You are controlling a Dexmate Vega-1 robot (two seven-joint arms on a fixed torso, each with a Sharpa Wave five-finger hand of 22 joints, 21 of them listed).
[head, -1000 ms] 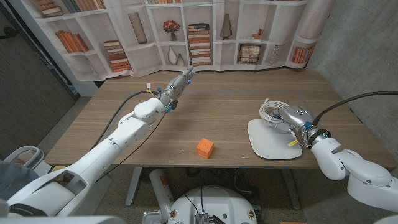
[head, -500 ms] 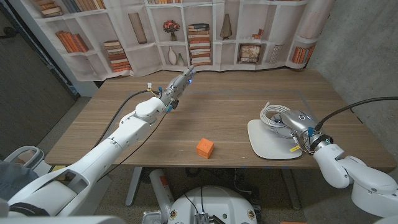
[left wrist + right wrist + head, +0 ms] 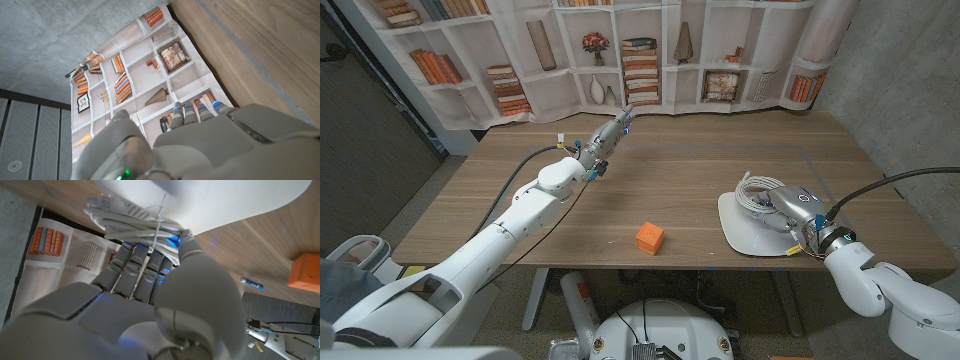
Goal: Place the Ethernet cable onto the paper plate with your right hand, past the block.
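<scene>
The right hand [image 3: 798,205] reaches in from the near right corner of the table [image 3: 690,170], its forearm angled up and inward, its back turned up over the far part of the white paper plate [image 3: 745,235]. Its fingers [image 3: 131,262] lie side by side, stretched forward and curling down onto the coiled grey Ethernet cable [image 3: 756,188]; in the right wrist view the thumb comes in from the other side, so the bundle, tied with a thin white strap, is pinched between thumb and fingers. The coil sits just ahead of the fingertips and partly beneath them, over the plate's far rim, and whether it rests on the plate or is held just above it cannot be told. The orange block [image 3: 649,237] lies well apart from these fingers, toward the robot's left and nearer the table's front edge. The left hand [image 3: 607,137] is raised above the far left part of the table on an outstretched arm, its fingers [image 3: 194,111] straight, close together, pointing toward the bookshelf backdrop [image 3: 620,50] and holding nothing.
</scene>
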